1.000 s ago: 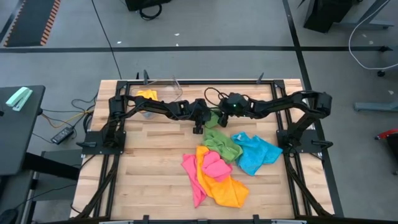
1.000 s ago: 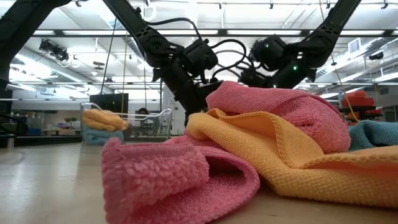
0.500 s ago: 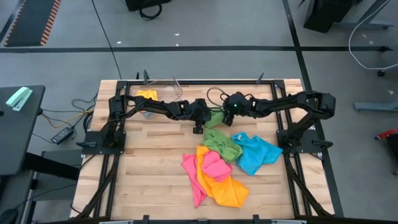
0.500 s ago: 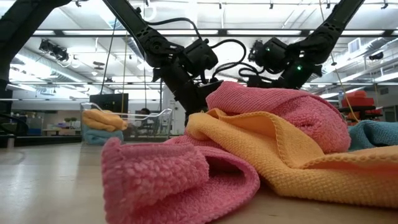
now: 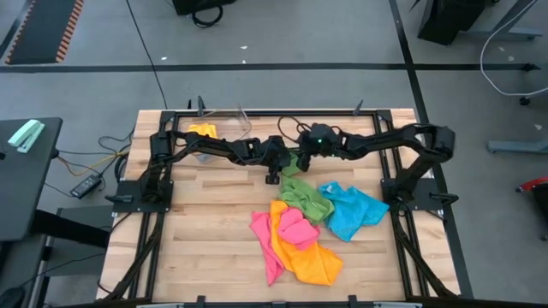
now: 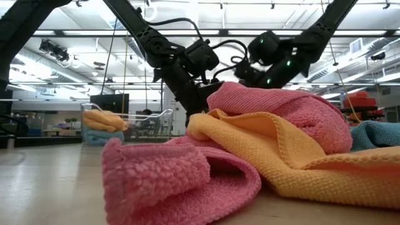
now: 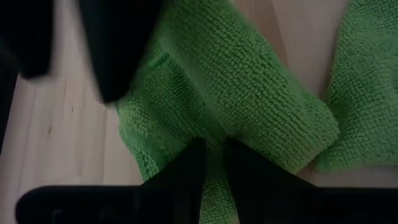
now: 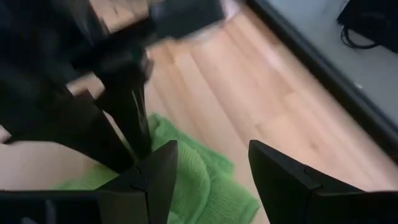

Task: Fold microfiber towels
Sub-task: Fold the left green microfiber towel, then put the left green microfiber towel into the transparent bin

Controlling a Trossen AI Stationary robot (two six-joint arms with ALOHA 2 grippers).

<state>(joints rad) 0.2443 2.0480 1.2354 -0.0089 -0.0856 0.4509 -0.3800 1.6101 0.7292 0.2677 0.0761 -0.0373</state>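
We want the pinch kept right on the hem so one layer lifts clean; our left end effector (image 7: 211, 163) is clamped on the green towel (image 7: 249, 93), fingers nearly together; our right end effector (image 8: 208, 168) hovers just beside it at its 3 o'clock in the high view, fingers apart, holding nothing; the green towel sits centre-back on the worktop (image 5: 205, 222), trailing toward 5 o'clock.

The towels (image 5: 308, 224) lie heaped on the table (image 5: 205, 222), toward its right half. Behind them, both grippers meet over one towel's far corner (left gripper (image 5: 272, 177), right gripper (image 5: 301, 160)). A bin (image 5: 224, 120) stands at the far left edge.
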